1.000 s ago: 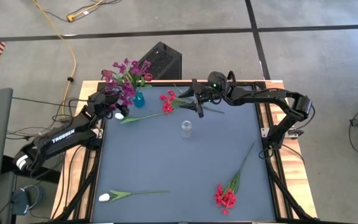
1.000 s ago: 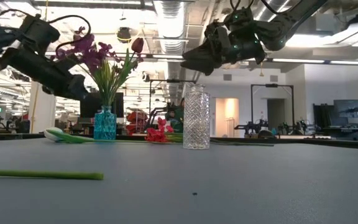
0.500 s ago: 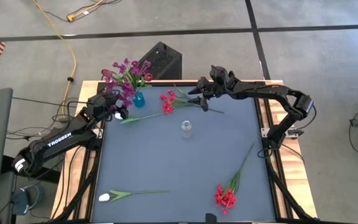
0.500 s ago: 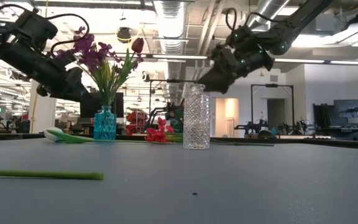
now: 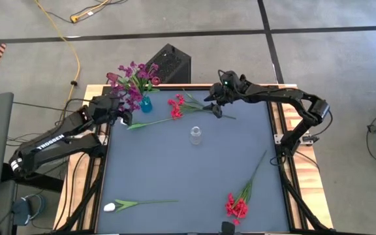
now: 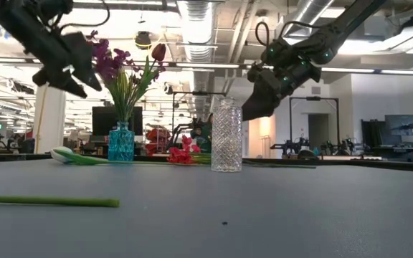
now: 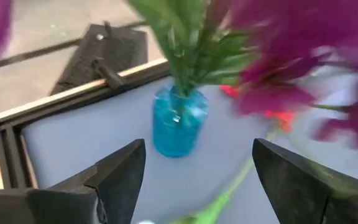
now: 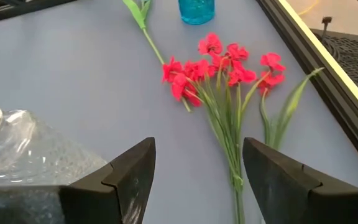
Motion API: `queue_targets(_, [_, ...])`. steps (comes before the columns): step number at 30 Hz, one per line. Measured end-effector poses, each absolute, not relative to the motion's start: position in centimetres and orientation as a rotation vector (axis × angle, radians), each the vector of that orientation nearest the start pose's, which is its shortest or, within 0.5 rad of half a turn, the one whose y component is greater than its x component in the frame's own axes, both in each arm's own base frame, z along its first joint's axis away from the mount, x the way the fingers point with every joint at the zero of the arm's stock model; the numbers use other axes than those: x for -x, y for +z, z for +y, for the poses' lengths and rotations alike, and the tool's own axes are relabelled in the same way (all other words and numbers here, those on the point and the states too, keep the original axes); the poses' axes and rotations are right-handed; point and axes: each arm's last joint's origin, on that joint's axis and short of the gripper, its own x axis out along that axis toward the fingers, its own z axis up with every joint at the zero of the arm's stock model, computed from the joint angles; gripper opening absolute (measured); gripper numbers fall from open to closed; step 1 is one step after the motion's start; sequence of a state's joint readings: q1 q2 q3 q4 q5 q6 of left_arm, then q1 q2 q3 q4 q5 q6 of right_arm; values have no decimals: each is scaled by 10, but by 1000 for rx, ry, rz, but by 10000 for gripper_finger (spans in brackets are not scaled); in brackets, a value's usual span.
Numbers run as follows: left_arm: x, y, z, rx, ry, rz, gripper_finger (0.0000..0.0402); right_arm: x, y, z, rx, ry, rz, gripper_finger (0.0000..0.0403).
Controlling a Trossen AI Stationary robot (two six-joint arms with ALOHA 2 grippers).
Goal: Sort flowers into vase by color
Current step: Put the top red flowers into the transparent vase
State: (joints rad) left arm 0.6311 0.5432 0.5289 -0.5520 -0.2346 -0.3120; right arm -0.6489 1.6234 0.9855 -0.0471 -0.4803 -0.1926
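Observation:
A blue vase [image 5: 145,104] at the far left holds purple-magenta flowers [image 5: 129,81] and two dark red blooms. My left gripper [image 7: 197,162] is open and empty, high beside that bunch [image 6: 74,75], facing the vase [image 7: 179,121]. A red cluster flower [image 5: 177,108] lies on the mat at the far side. My right gripper [image 8: 197,158] is open and empty above its stem [image 8: 232,143]. A clear glass vase [image 5: 195,135] stands mid-table. A white flower [image 5: 128,121] lies beside the blue vase. A second white flower [image 5: 111,206] and a second red flower [image 5: 237,207] lie near the front edge.
The table's wooden rim [image 5: 175,86] runs close behind the blue vase and the red flower. A black box [image 5: 168,62] stands on the floor beyond the far edge. Bare mat [image 5: 175,170] lies between the clear vase and the two near flowers.
My left gripper has risen beside the purple bunch. My right gripper has gone a little toward the table's right edge, tipped its fingers downward and come lower over the red flower's stem. No flower has moved.

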Motion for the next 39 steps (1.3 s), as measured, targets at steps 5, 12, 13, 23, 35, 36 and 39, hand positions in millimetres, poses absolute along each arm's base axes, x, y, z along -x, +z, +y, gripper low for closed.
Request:
queue_targets(5, [-92,265,63,462,765,528,284,-277,209,-193,-154,-95,612,269])
queue_targets(12, [-90,276,43,569,489,632,284,-271,205,-196,-157,-112,665,269])
queue_targets(13, [-91,277,40,586,446,635,284,-270,203,-196,-159,-123,683,269])
queue_targets(23, [-99,277,12,558,265,687,284,-257,189,-189,-161,-236,944,269])
queue_targets(35, [-137,239,-28,358,94,579,284,-251,180,-184,-202,-365,1038,269])
queue_targets(36, [-140,235,-31,327,79,559,284,-250,176,-181,-205,-358,1050,269])
queue_targets(39, [-148,220,-38,250,31,505,284,-246,161,-173,-230,-371,1068,269])
